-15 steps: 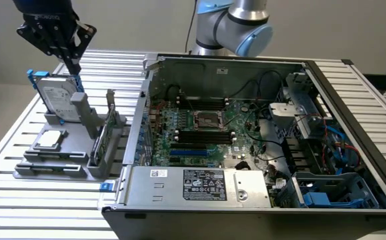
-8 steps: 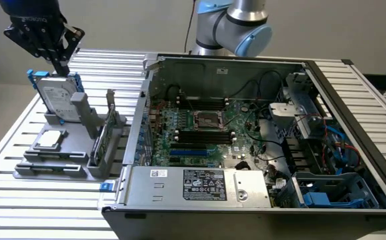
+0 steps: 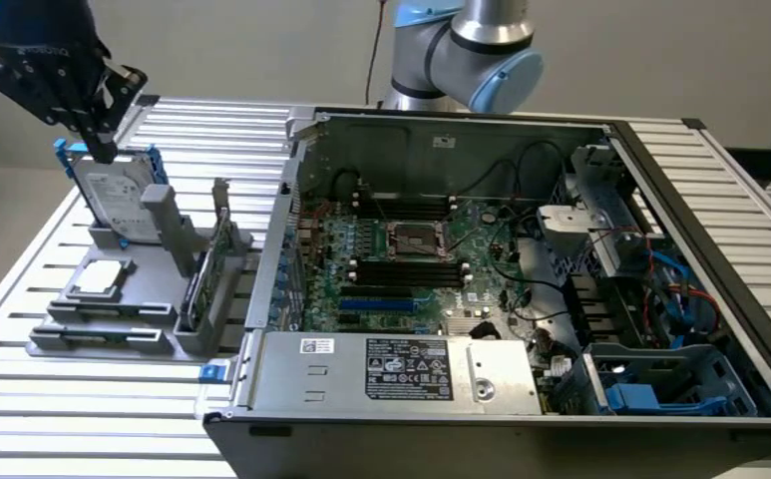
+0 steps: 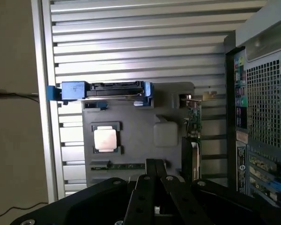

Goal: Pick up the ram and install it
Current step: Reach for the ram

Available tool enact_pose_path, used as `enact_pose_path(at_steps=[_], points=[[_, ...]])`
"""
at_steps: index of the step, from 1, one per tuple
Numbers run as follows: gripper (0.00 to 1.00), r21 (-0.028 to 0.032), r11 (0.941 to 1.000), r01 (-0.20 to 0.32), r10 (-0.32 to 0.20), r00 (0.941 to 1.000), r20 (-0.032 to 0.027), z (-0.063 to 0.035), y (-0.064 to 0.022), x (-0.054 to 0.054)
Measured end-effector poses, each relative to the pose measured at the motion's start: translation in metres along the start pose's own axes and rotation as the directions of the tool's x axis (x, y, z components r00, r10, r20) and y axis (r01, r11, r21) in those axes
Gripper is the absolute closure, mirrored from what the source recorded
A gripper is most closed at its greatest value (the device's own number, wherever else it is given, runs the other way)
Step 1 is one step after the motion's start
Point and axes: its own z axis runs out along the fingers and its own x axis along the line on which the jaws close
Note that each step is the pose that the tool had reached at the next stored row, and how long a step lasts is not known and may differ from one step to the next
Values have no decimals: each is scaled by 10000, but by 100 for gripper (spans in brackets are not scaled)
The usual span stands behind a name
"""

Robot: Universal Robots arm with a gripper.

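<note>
Surface: slatted metal tabletop [image 3: 39, 419] carrying a grey holder [image 4: 136, 122] and an open computer case [image 3: 465, 140].
Hand: the hand [image 3: 99, 150] is clenched on nothing and hangs above the holder.
Ram: the ram [image 4: 124, 166] lies in a holder slot below the hand, across the processor chip [image 4: 107, 139] from the hard drive [image 4: 114, 88].
Axis: parallel to the drive.
Count: one ram, drive, chip and card [image 4: 193, 119].

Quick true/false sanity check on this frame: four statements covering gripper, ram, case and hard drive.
1. The black gripper is shut and empty. True.
2. The thin green ram stick is seated in the green motherboard. False: it lies in the grey parts holder outside the case.
3. The dark metal computer case is open, motherboard exposed. True.
4. The silver boxy hard drive lies flat. False: it stands on edge in the holder.
</note>
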Motion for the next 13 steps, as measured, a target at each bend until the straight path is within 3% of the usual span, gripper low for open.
enact_pose_path(at_steps=[13], points=[[89,1,10000,-1,1,10000,-31,45,-324,87]])
